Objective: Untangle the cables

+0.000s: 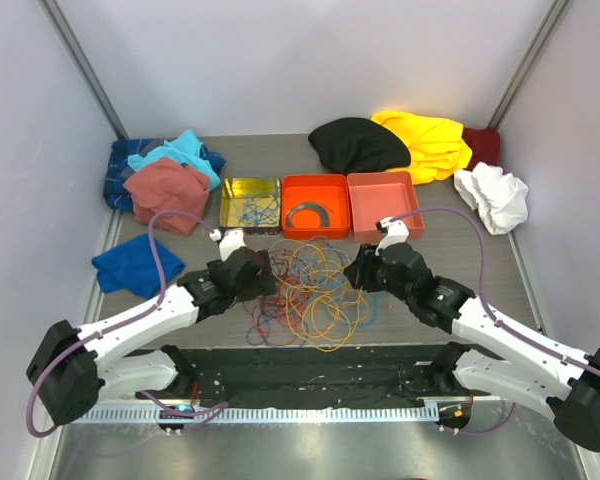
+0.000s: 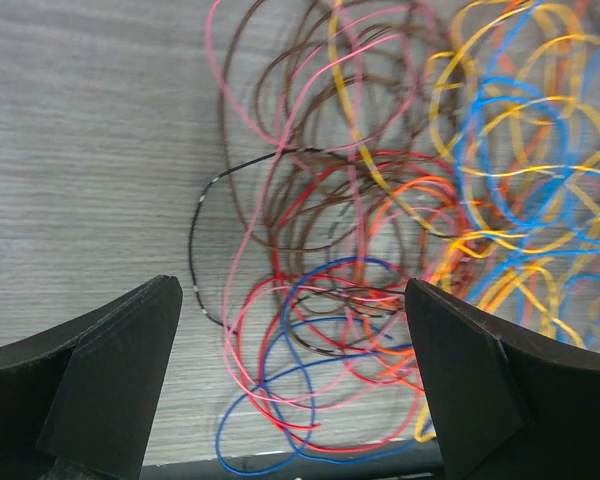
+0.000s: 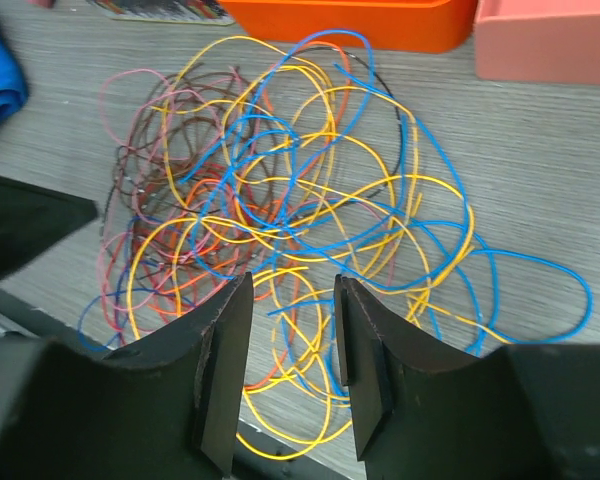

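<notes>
Lying in a loose heap on the grey wood-grain worktop (image 2: 80,150), the thin cables (image 1: 315,295) in yellow, orange, blue, red, pink and brown are looped through one another between the two arms, just in front of the orange plastic tray (image 1: 325,190). The left gripper (image 1: 267,274) hangs low over the heap's left side, its jaws spread wide with nothing between them; red, blue and pink loops show on the worktop below. The right gripper (image 1: 358,272) is over the right side of the heap, its jaws standing a narrow gap apart above yellow and blue strands, gripping none that can be seen.
</notes>
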You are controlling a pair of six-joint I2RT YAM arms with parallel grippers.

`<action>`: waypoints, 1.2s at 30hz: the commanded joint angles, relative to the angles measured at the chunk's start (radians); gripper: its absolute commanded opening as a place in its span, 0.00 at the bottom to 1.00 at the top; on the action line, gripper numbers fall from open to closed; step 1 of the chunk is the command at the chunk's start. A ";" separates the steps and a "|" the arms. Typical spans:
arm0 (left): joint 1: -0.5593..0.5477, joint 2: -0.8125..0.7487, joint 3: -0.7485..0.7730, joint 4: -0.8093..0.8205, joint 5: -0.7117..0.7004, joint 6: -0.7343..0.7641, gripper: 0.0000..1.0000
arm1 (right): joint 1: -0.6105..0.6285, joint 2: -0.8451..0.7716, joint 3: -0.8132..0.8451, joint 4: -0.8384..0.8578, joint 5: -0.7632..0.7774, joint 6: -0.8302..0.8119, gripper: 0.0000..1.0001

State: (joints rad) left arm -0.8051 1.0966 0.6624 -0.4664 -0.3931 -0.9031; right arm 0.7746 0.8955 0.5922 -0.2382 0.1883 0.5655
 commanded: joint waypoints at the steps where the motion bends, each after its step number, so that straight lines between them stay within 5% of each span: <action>1: -0.002 0.043 -0.021 0.061 -0.007 -0.029 0.99 | 0.002 -0.012 0.026 0.062 -0.047 0.016 0.45; 7: -0.002 0.089 -0.053 0.097 0.049 -0.068 0.92 | 0.005 -0.020 0.023 0.051 -0.052 0.007 0.45; 13: -0.002 0.068 -0.072 0.077 0.008 -0.091 0.75 | 0.012 -0.021 0.015 0.046 -0.049 0.005 0.44; 22: 0.035 -0.090 -0.135 0.098 -0.082 -0.054 0.66 | 0.014 -0.013 0.012 0.060 -0.046 0.005 0.43; 26: 0.104 -0.040 -0.187 0.138 0.025 -0.066 0.39 | 0.014 -0.009 0.009 0.065 -0.044 0.005 0.43; 36: 0.107 0.054 -0.195 0.206 0.083 -0.082 0.36 | 0.014 -0.018 0.001 0.057 -0.035 0.002 0.43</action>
State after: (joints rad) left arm -0.7025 1.1431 0.4625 -0.3164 -0.3367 -0.9657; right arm 0.7837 0.8944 0.5922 -0.2173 0.1432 0.5709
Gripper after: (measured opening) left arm 0.366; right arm 0.432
